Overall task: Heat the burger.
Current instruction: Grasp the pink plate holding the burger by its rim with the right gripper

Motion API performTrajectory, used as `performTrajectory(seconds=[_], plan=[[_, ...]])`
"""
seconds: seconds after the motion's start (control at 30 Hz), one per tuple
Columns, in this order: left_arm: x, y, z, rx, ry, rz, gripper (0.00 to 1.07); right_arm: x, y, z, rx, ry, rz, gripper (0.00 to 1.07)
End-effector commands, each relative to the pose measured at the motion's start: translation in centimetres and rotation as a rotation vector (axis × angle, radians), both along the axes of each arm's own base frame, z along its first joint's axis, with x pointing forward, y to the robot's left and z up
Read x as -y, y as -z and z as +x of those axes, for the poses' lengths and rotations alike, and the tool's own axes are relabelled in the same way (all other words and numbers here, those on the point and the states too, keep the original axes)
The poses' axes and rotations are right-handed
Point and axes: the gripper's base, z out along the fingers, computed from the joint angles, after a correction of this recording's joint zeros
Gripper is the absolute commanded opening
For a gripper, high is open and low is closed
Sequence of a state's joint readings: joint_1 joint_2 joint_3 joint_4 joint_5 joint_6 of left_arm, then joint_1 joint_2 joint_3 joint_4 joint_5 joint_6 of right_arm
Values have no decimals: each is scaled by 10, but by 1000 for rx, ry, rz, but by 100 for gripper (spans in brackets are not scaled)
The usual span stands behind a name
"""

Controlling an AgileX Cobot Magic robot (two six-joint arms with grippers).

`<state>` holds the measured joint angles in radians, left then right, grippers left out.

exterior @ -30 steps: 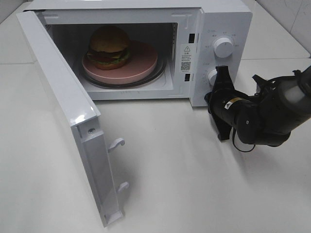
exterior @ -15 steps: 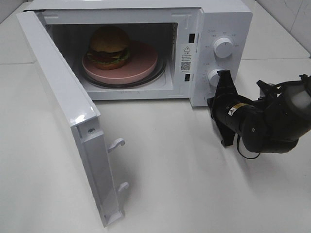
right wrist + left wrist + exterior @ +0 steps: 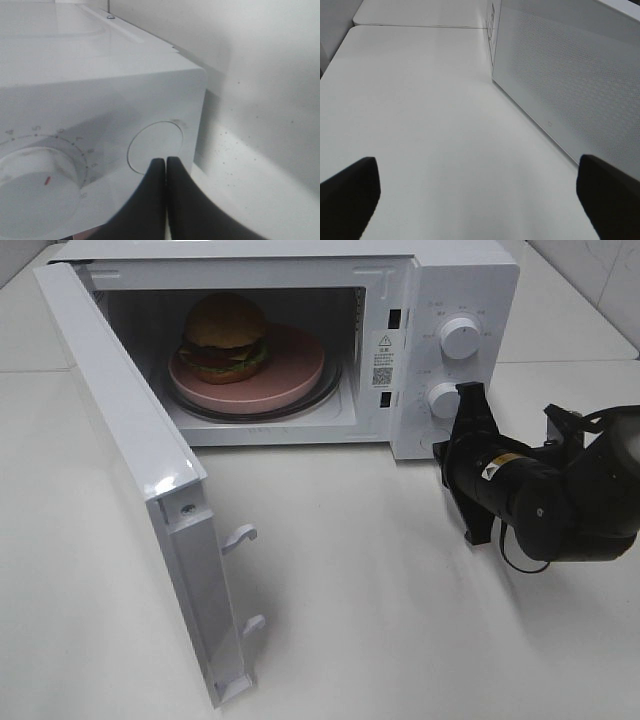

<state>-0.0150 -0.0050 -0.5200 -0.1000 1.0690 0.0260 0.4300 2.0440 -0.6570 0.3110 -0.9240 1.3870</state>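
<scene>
The burger [image 3: 224, 337] sits on its pink plate [image 3: 295, 365] inside the microwave [image 3: 470, 280], toward the left of the cavity, so loading looks done. What is left, judging by the scene, is to swing the wide-open door [image 3: 130, 440] shut and set the dials. The right tool [image 3: 165, 160] has its fingers pressed together with nothing between them. Its tips are at the round button [image 3: 152, 145] on the panel's lower corner, just below the lower dial [image 3: 443, 400]; contact cannot be told. The left tool [image 3: 475, 165], seen only in its wrist view, stands spread wide and empty over the desk [image 3: 400, 590], beside the door's outer face. The burger lies well apart from both: past the panel from the right tool, behind the door from the left.
</scene>
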Motion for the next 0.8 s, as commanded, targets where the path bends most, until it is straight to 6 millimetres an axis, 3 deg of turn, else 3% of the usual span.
performTrajectory(seconds=[0.03, 0.37, 0.53, 0.63, 0.8], plan=[[0, 1, -1, -1, -5, -2, 100, 1, -9, -6, 25, -34, -33, 0], [0, 1, -1, -1, -5, -2, 100, 6, -37, -30, 30, -307, -416, 1], [0, 1, -1, -1, -5, -2, 100, 8, -53, -45, -38, -543, -658, 1], [0, 1, -1, -1, -5, -2, 100, 8, -62, -57, -78, -794, -865, 3], [0, 1, -1, -1, -5, -2, 100, 7, -68, -65, -115, -960, -949, 9]])
